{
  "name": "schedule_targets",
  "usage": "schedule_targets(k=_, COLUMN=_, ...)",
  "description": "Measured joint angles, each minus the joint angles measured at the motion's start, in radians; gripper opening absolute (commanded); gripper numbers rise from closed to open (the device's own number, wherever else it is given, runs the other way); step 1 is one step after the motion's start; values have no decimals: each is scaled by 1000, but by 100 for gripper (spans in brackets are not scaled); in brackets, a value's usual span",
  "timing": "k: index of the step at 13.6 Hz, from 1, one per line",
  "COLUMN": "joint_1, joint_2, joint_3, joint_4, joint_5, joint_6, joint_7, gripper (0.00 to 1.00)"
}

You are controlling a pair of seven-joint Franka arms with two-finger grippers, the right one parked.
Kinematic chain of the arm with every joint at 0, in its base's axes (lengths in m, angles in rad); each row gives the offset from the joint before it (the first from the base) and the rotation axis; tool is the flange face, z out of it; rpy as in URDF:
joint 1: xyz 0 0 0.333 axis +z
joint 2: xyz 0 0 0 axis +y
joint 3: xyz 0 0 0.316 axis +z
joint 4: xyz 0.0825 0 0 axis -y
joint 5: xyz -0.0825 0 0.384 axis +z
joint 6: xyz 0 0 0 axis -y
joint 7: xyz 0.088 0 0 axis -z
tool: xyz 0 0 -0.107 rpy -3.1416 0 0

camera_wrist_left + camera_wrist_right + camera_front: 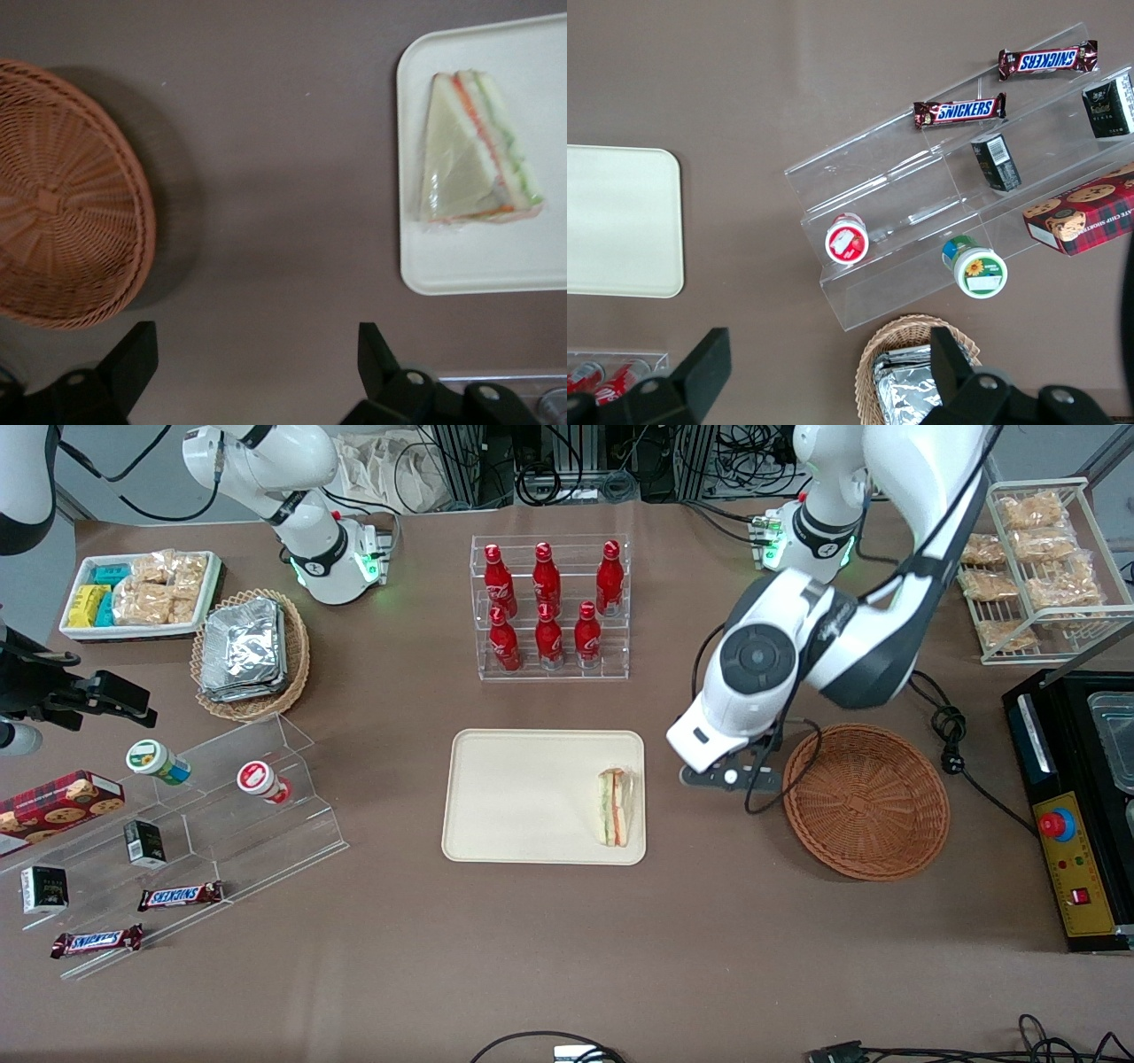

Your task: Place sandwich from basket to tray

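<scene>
Already the sandwich (613,807) stood on edge on the tray (523,797), near the edge closest to the basket (866,801). Between tray and basket hovered the gripper (257,363), fingers spread wide, holding nothing.

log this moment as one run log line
sandwich: on tray | basket: empty | left pincer: open, over bare table between basket and tray

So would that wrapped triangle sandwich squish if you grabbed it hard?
Probably: the clear-wrapped triangular sandwich shows soft pale bread and thin fillings. Its film looks slippery. Standing on edge on the cream rectangular tray, it shouldn't roll. The open pincer hovers between tray and basket.
</scene>
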Motion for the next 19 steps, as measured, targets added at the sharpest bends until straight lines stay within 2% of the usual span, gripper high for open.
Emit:
schedule_targets(k=4, joint_1=56, joint_2=-148, joint_3=1, joint_4=-130, joint_5=-36, joint_6=7, joint_7=15, gripper=100)
schedule_targets(k=8, joint_1=178, joint_2=-193, joint_3=6, joint_4=-127, joint_5=-142, joint_6=13, joint_7=104, gripper=100)
schedule_targets(k=14, joint_1=241, joint_2=-214, joint_3=11, joint_4=-116, joint_5=-154, joint_6=14, joint_7=149, gripper=100)
schedule_targets(k=16, joint_1=265, joint_2=-218, joint_3=44, joint_4=-107, joint_5=-154, joint_6=14, joint_7=233, gripper=100)
schedule_targets(k=19, joint_1=236, joint_2=-219, joint_3=186, joint_4=-78, joint_5=-158, joint_6=8, joint_7=387, gripper=100)
